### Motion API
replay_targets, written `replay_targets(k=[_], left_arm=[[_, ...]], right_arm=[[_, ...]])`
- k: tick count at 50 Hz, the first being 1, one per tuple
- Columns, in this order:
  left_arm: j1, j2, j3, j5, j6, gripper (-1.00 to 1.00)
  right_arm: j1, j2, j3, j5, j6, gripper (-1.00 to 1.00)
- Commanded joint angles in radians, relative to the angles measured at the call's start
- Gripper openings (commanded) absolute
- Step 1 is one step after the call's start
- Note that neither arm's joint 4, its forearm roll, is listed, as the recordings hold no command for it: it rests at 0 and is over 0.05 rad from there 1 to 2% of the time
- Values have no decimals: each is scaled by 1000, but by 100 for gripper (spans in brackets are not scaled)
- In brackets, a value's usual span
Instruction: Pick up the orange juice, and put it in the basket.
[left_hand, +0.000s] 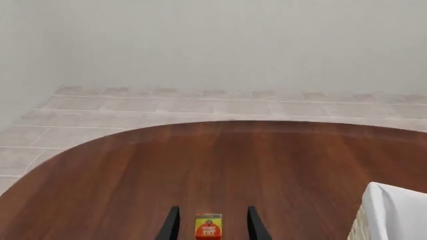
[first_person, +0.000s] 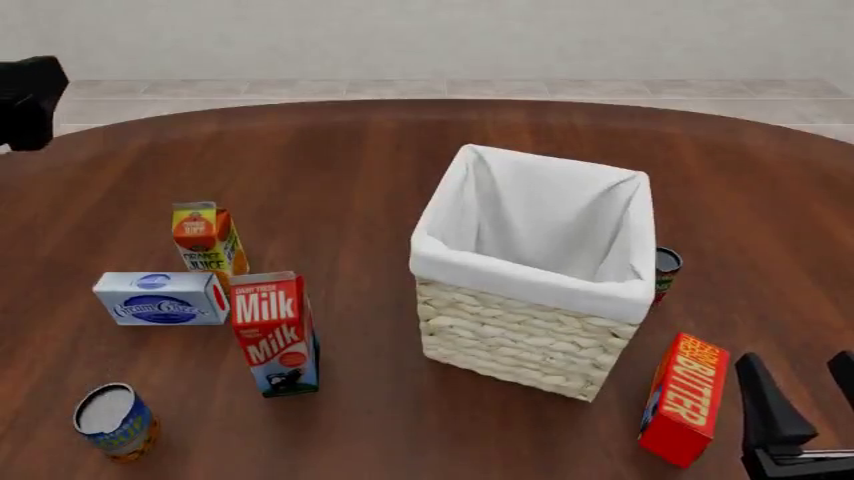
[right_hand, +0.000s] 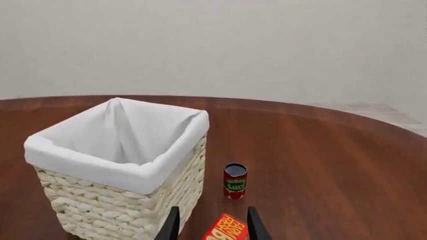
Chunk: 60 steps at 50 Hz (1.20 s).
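In the left wrist view, our left gripper (left_hand: 210, 227) frames the small orange-and-yellow gable-top orange juice carton (left_hand: 208, 226) between spread fingers, apparently lined up for a grasp. In the front view, the juice (first_person: 207, 238) stands upright toward the round wooden tabletop's (first_person: 360, 160) left edge, well apart from the large pale wicker basket with white liner (first_person: 534, 275) mid-table. In the right wrist view, our right gripper (right_hand: 210, 225) hangs idle near the front right edge, fingers apart, above the red butter box (right_hand: 227, 231).

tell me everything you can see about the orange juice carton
The orange juice is a small gable-top carton, orange and yellow, with an orange fruit picture and green lettering. It looks like printed card. It stands upright on the wooden table, left of the basket, just behind the milk carton and the blue-and-white box. Nothing grips it; in the left wrist view it shows between the open end effector's fingers, farther out.
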<state>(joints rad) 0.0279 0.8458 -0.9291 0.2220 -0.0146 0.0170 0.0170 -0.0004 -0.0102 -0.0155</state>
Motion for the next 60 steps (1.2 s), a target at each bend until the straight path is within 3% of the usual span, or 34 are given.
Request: replay_targets(k=[1, 11, 30, 45, 60], left_arm=[[25, 247, -206, 116, 4, 100], [43, 393, -279, 203, 42, 100], [68, 467, -246, 176, 117, 100], [47, 544, -245, 158, 108, 100], [5, 635, -247, 97, 52, 100]], right_arm=[[-3, -16, 0, 11, 5, 100], [5, 13, 0, -17, 2, 100], [13, 60, 0, -52, -13, 100], [20, 92, -1, -71, -25, 100], [22, 105, 0, -71, -48, 100]])
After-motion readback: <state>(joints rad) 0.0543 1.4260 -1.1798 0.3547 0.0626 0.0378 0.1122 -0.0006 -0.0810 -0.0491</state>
